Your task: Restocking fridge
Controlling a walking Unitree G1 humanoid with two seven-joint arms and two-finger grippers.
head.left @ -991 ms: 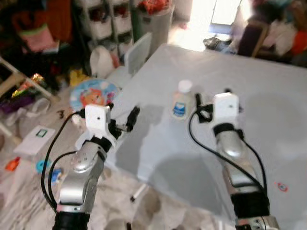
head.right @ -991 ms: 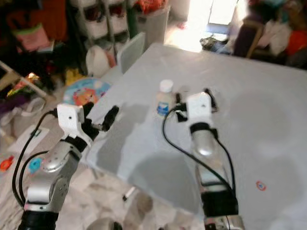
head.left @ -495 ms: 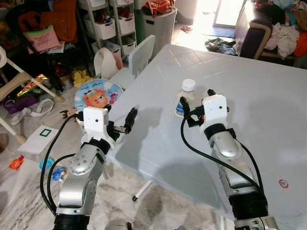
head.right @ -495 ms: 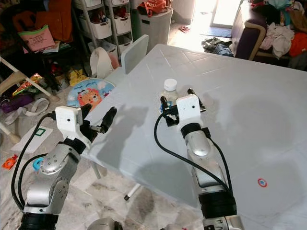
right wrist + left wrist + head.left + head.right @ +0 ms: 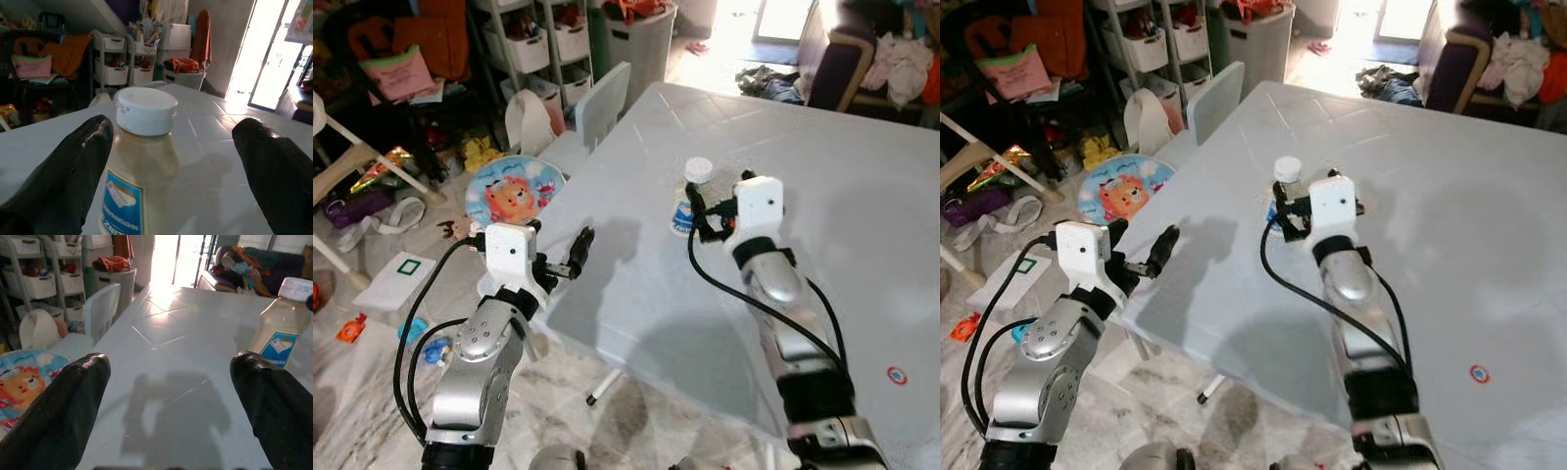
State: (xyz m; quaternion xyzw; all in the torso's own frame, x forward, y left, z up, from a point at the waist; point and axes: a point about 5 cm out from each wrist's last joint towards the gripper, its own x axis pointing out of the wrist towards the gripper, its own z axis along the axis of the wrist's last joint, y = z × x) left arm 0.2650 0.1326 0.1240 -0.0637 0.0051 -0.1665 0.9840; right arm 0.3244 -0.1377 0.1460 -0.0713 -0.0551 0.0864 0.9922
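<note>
Far left, on the marble-patterned floor point(image 5: 372, 392): a round play mat printed with an orange cartoon bear point(image 5: 512, 192), with a white plastic chair point(image 5: 592, 117) just beyond it, against the worktop's edge. White shelving racks holding white bins point(image 5: 1175, 39) stand along the back.

The left pincer point(image 5: 566, 257) hovers at the near left edge of the large white plastic worktop point(image 5: 862, 225), fingers spread and holding nothing. In the left wrist view both black fingers point(image 5: 54, 416) stand well apart with bare worktop between them, and the bottle appears ahead, off to one side.

The clear plastic bottle with a white screw cap and blue-and-white label point(image 5: 690, 196) stands upright on the worktop, toward its left half, well back from the near edge. The right pincer point(image 5: 708, 217) is right at the bottle, fingers spread. In the right wrist view the bottle point(image 5: 142, 161) sits between the two black fingers point(image 5: 63, 171), close beside one; whether that finger touches it cannot be told.

A small red-and-blue round sticker point(image 5: 896, 375) lies on the worktop at near right. A dark sofa heaped with clothes point(image 5: 876, 59) stands at far right.
</note>
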